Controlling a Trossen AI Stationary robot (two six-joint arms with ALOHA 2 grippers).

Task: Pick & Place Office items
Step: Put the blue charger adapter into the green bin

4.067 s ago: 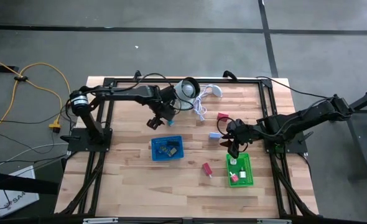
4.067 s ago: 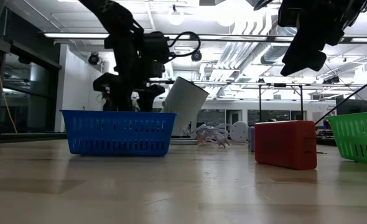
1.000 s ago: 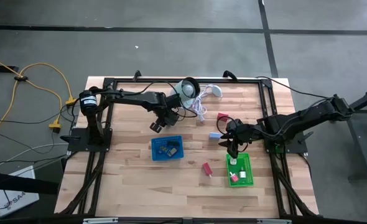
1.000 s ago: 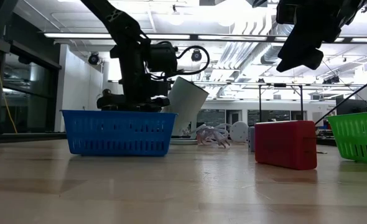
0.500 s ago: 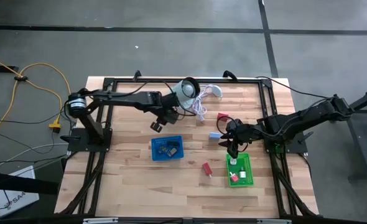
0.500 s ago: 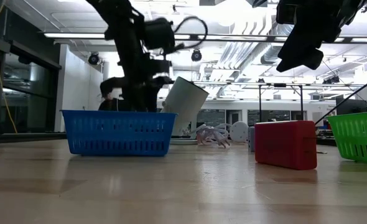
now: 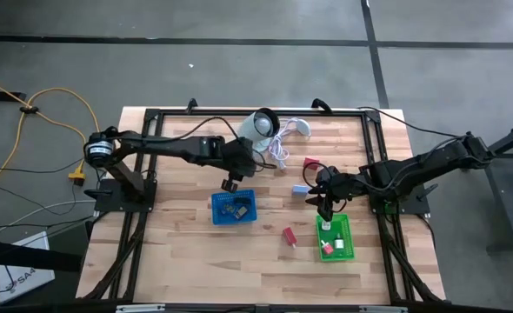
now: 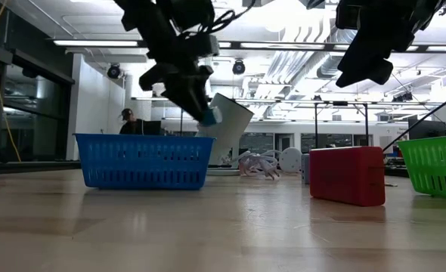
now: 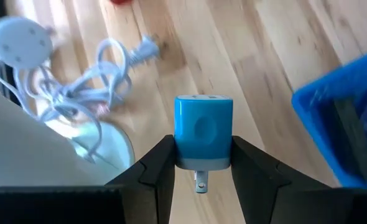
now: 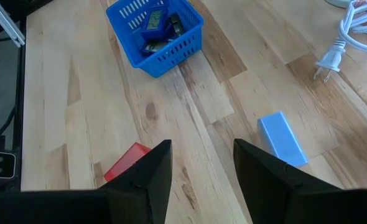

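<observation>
My left pincer (image 9: 201, 163) is clenched on a bright blue block (image 9: 203, 130), with a small metal prong sticking out of the block's lower end between my fingers (image 9: 157, 167). From above, that pincer (image 7: 231, 183) hangs over the bench (image 7: 178, 252) just past the far rim of the blue basket (image 7: 234, 209), which sits near the bench's middle, toward its left side. The level view shows the block (image 8: 210, 115) held in the air above the basket's rim (image 8: 144, 160), in front of the white round device (image 8: 227, 125). The device (image 7: 261, 124) and its tangled white cable (image 7: 279, 152) lie by the far edge of the bench.

The blue basket (image 10: 155, 31) already holds a few dark pieces, though I cannot make out each one.

My right pincer (image 7: 325, 202) hovers near the far end of the green basket (image 7: 335, 238), toward the right side of the bench, with its fingers (image 10: 140, 177) spread and gripping nothing. Below it a pale blue block (image 10: 282, 138) and a red block (image 10: 127, 160) lie on the bare wood, well apart. Another red piece (image 7: 309, 162) sits farther back, near the cable, and the green basket holds a red piece (image 7: 327, 249) near its front end.
</observation>
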